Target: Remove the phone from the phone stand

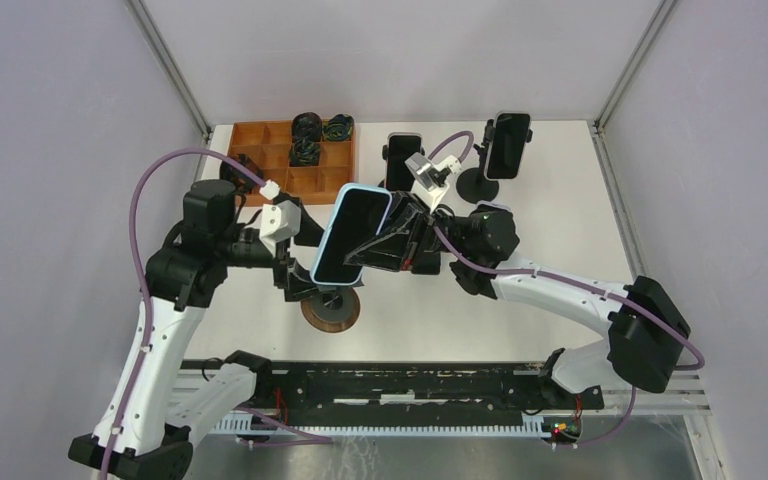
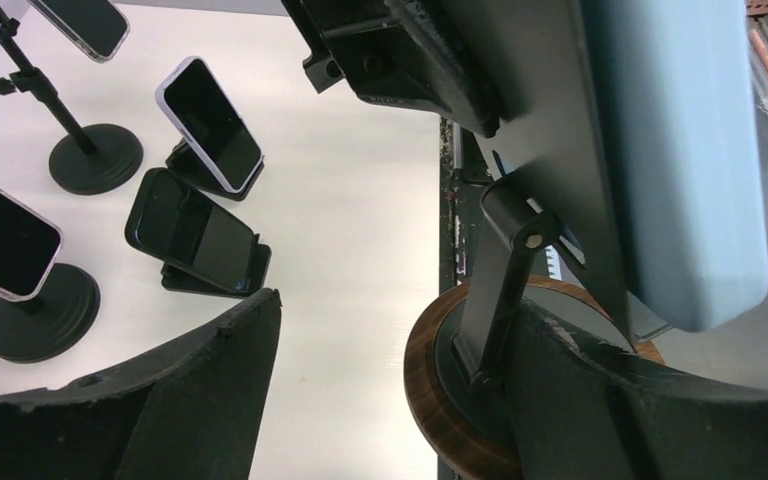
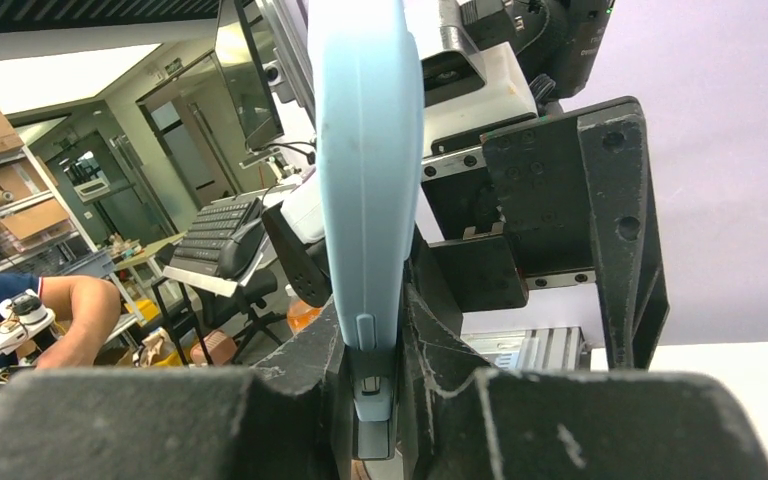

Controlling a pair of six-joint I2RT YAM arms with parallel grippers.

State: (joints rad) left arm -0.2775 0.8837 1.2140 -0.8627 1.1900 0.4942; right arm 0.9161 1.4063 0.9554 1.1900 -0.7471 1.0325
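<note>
At the centre of the overhead view, the right gripper (image 3: 372, 380) pinches the blue phone (image 1: 352, 232) by its front and back, against the phone stand (image 2: 495, 290). The left gripper (image 2: 400, 400) gapes wide astride the stand's upper part, holding nothing. It looks best to steady that part and lift the phone straight off.

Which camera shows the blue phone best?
Top external: the whole phone shows, screen visible, in the right gripper. The left wrist shows only part of its back; the right wrist, only its edge.
</note>
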